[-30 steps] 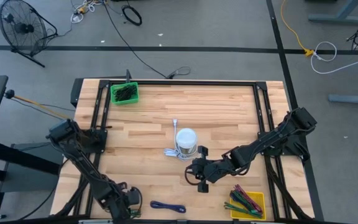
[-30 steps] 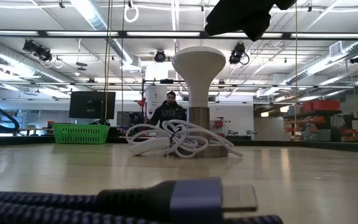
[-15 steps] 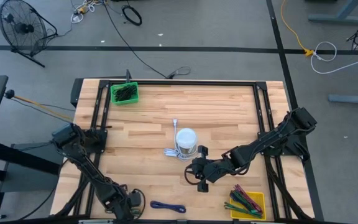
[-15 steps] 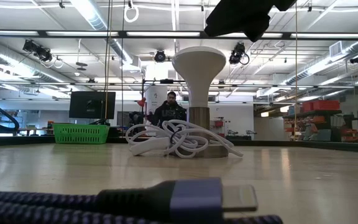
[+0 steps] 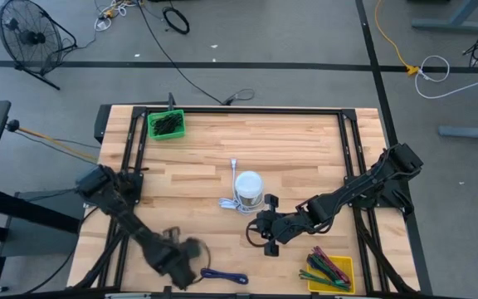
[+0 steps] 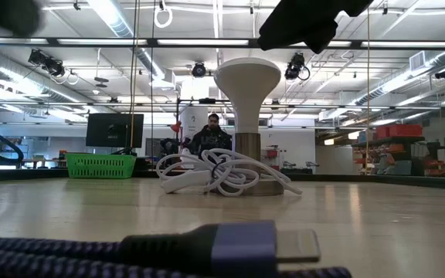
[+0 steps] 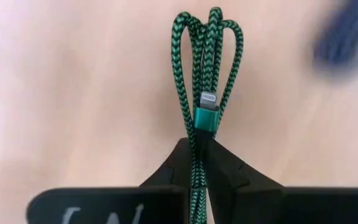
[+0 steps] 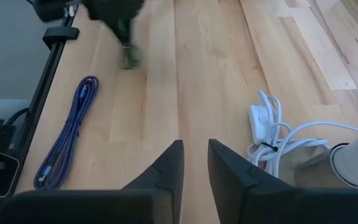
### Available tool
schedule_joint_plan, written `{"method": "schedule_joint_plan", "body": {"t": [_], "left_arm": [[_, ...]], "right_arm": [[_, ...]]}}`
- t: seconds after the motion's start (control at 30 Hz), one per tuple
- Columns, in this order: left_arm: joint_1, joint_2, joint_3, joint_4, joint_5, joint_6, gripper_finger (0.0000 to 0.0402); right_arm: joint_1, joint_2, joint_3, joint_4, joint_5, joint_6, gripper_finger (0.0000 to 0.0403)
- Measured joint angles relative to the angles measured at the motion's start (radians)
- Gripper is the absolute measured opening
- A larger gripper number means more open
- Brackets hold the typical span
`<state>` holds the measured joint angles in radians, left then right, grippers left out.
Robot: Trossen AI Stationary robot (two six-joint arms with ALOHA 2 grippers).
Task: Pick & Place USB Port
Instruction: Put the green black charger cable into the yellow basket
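My left gripper (image 7: 199, 148) is shut on a green braided cable (image 7: 205, 56), folded into a bundle with a green plug (image 7: 207, 113). In the high view this gripper (image 5: 182, 256) is a blur near the table's front left. A blue braided cable (image 5: 223, 276) lies flat just to its right; its plug (image 6: 263, 245) fills the low view's foreground. My right gripper (image 8: 191, 163) stands open over bare wood near the white lamp (image 5: 249, 190), with nothing between its fingers. My left gripper pinches the folded green cable between its two fingers, several strands together (image 7: 197, 163). The fingers lie along the bundle. The looped end (image 7: 207, 22) and the plug stick out beyond the fingertips. In the right wrist view the cable (image 8: 130, 57) hangs below the gripper.
A white cord (image 8: 277, 138) lies coiled at the lamp's base. A green basket (image 5: 166, 124) stands at the far left and a yellow tray (image 5: 332, 271) of cables at the near right. Dark rails (image 5: 131, 158) run along both sides. A person (image 6: 211, 139) sits in the room behind.
My left gripper has gone from the table's near left edge toward the right and up, away from the near edge, and is blurred with motion. The blue cable, the lamp and my right arm have stayed where they were.
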<state>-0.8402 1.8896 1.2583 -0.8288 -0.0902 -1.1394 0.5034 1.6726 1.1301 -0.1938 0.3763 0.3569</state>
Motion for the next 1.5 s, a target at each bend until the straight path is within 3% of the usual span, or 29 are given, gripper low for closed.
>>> {"method": "schedule_joint_plan", "body": {"t": [0.2,0.33,0.5,0.73,0.87,1.0,1.17,1.27,1.5], "left_arm": [[0.033,-0.046,0.177,-0.358,-0.200,0.011,0.0023],[0.039,-0.108,0.261,-0.486,-0.418,0.001,0.0023],[0.037,-0.221,0.288,-0.514,-0.672,0.034,0.0023],[0.042,-0.345,0.288,-0.458,-0.916,0.195,0.0023],[0.057,-0.376,0.288,-0.370,-0.964,0.359,0.0023],[0.088,-0.401,0.288,-0.186,-1.001,0.613,0.0023],[0.154,-0.404,0.288,0.035,-0.896,0.906,0.0023],[0.198,-0.404,0.288,0.101,-0.830,0.995,0.0023],[0.277,-0.413,0.288,0.154,-0.822,1.080,0.0023]], "right_arm": [[0.000,0.000,0.000,-0.013,0.000,0.000,0.0075],[0.001,0.000,0.000,-0.054,0.009,0.000,0.0075],[0.000,0.000,0.000,-0.087,0.087,0.000,0.0075],[-0.002,0.000,0.000,-0.085,0.252,-0.004,0.0075],[-0.030,0.000,0.000,-0.019,0.288,-0.061,0.0075],[-0.078,0.000,0.000,0.111,0.201,-0.183,0.0075],[-0.140,-0.009,0.000,0.270,0.094,-0.320,0.0075],[-0.168,-0.020,0.000,0.322,0.040,-0.369,0.0075],[-0.196,-0.082,-0.001,0.328,0.026,-0.460,0.0083]]}}
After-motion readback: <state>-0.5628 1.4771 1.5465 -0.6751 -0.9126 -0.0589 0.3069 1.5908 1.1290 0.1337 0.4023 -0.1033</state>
